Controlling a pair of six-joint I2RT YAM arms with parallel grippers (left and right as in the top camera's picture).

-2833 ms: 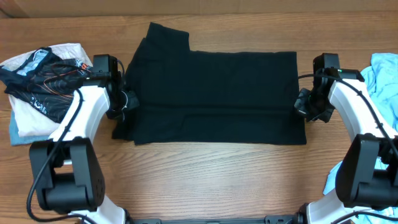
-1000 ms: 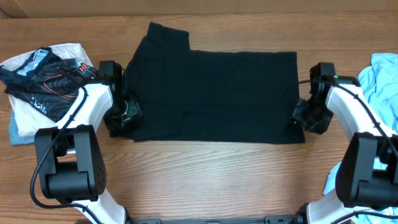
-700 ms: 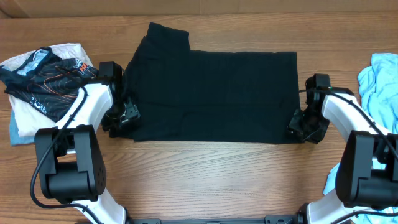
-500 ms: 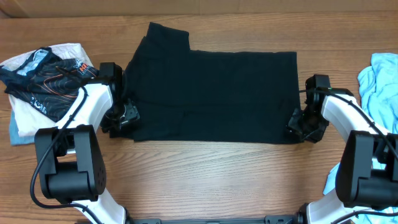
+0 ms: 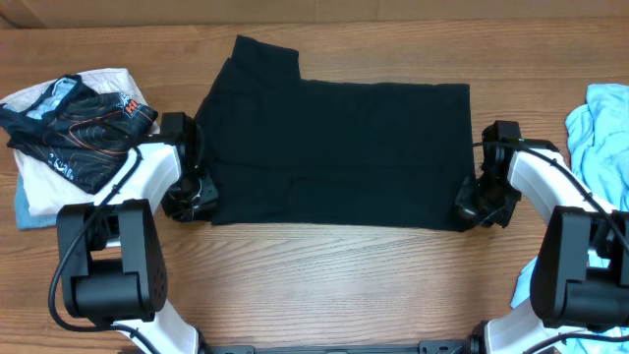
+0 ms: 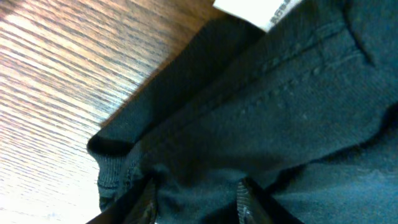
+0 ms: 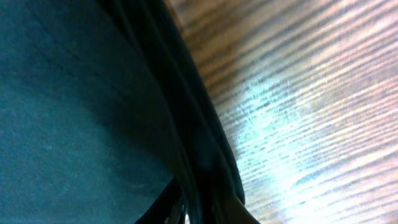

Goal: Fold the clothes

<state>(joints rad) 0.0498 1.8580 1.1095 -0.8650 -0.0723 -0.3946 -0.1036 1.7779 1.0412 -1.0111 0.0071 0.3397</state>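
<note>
Finds a black garment (image 5: pixel 339 147) spread flat across the middle of the wooden table (image 5: pixel 324 285), with a sleeve jutting toward 11 o'clock. Places the left gripper (image 5: pixel 192 197) at the garment's 8 o'clock corner, touching the cloth's edge, and the right gripper (image 5: pixel 477 208) at its 4 o'clock corner, likewise on the edge. Shows, through the left wrist camera, bunched hem between two fingers (image 6: pixel 146 199) at 6 o'clock of that view, not yet pinched there, with a white label (image 6: pixel 261 11) at 1 o'clock and bare wood toward 10 o'clock. Gives little through the right wrist camera: stacked dark folds running down to 6 o'clock, wood grain off at 3 o'clock, and only the tips of both fingers at the bottom margin. Shows that right pair closed at the cloth's edge. Notes a pile of clothes (image 5: pixel 69 138) at 9 o'clock of the table beside the left arm, and a light blue cloth (image 5: pixel 600 128) at 3 o'clock beside the right arm, neither touching the black garment.
</note>
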